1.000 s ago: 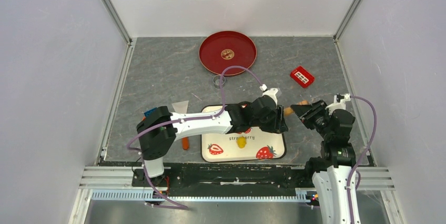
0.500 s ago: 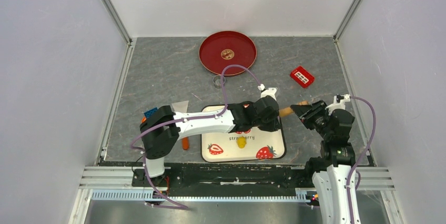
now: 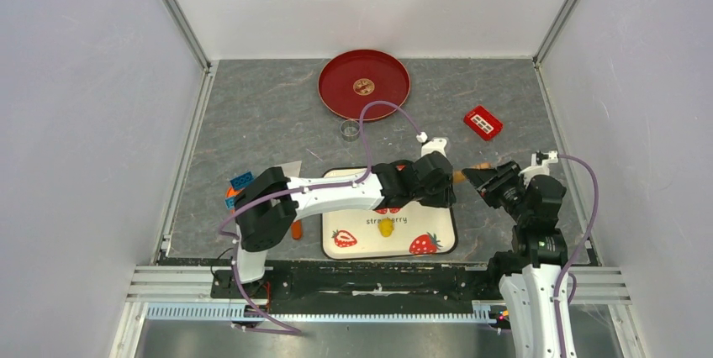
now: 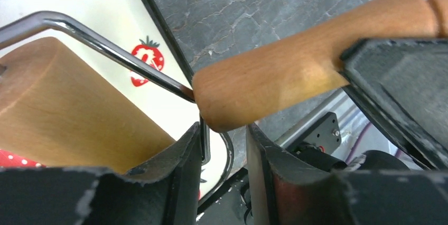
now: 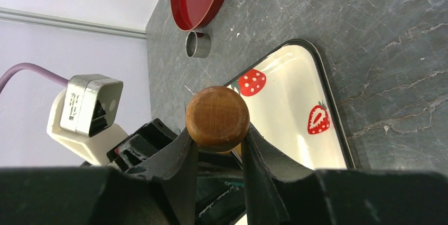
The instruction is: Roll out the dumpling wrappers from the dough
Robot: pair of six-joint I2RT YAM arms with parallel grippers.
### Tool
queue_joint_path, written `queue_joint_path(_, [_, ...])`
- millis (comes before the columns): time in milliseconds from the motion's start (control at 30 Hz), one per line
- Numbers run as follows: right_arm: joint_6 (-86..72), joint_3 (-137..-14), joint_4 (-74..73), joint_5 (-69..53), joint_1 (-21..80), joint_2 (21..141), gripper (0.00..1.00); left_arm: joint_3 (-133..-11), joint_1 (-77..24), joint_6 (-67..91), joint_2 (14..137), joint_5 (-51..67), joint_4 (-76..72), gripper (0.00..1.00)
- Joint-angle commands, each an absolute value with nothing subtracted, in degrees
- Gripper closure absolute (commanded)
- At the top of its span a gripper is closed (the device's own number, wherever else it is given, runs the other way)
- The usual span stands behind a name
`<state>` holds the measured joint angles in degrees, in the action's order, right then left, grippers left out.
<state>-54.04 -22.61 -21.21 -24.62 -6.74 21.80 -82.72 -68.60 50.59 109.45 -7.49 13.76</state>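
Observation:
A wooden roller has a light handle (image 4: 274, 72), a metal wire frame and a wooden drum (image 4: 63, 103). My right gripper (image 5: 217, 130) is shut on the handle's round end (image 5: 217, 118). My left gripper (image 4: 224, 130) closes on the handle's other tip, by the wire frame. Both meet over the right edge of the strawberry mat (image 3: 353, 236), with the left gripper (image 3: 448, 186) beside the right one (image 3: 476, 178). A yellow dough lump (image 3: 386, 227) lies on the mat. No wrapper lies on the red plate (image 3: 336, 93).
A metal ring cutter (image 3: 349, 129) stands just in front of the plate. A red block (image 3: 483, 122) lies at the right rear. A blue brick (image 3: 240, 180), an orange piece (image 3: 295, 229) and a white scraper (image 3: 288, 170) lie left of the mat.
My left gripper drew back to the left along the roller, then came right again. Less of the handle shows between the two grippers now. The right gripper has hardly moved.

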Motion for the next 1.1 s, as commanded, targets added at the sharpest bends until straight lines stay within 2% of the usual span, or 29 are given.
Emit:
queue_joint_path(0, [-56.6,-23.4,-16.3,-27.0,-6.5,21.0,1.00,-84.2,-68.8,52.0,111.2,-12.2,17.7,0.65])
queue_joint_path(67, [-56.1,-23.5,-16.3,-27.0,-6.5,21.0,1.00,-83.6,-68.8,52.0,110.8,-12.6,17.8,0.77])
queue_joint_path(133, [-55.2,-23.5,-16.5,-27.0,-6.5,21.2,1.00,-83.2,-68.8,52.4,109.8,-13.7,18.5,0.96])
queue_joint_path(167, [-54.5,-23.5,-16.6,-27.1,-6.6,21.3,0.99,-83.0,-68.8,52.5,109.2,-14.1,18.9,0.98])
queue_joint_path(200, [-53.7,-23.4,-16.7,-27.3,-6.6,21.4,0.93,-82.8,-68.7,52.5,108.4,-14.7,19.2,0.98])
queue_joint_path(233, [-53.1,-23.4,-16.7,-27.5,-6.6,21.6,0.83,-82.4,-68.6,52.5,107.7,-15.1,19.5,0.98])
queue_joint_path(267, [-52.3,-23.5,-16.7,-27.8,-6.6,21.7,0.69,-82.1,-68.5,52.5,107.0,-15.3,19.7,0.98])
queue_joint_path(300, [-51.7,-23.4,-17.0,-28.1,-6.5,21.9,0.50,-81.7,-68.2,52.4,106.3,-15.4,19.9,0.98])
queue_joint_path(367, [-50.4,-23.3,-17.7,-28.5,-6.6,22.4,0.24,-81.2,-67.4,52.2,104.7,-15.6,21.1,0.98])
queue_joint_path(467, [-47.4,-23.4,-19.4,-29.7,-6.6,23.6,0.02,-79.4,-65.6,52.2,102.5,-15.6,23.3,0.98])
queue_joint_path(833, [-29.4,-26.3,-27.1,-38.2,-6.6,29.5,0.02,-64.6,-58.7,46.4,85.9,-11.7,32.6,0.98])
queue_joint_path(1067, [-28.0,-23.3,-25.2,-43.5,-6.4,30.6,0.02,-54.5,-58.2,46.4,75.6,-3.9,38.6,0.98])
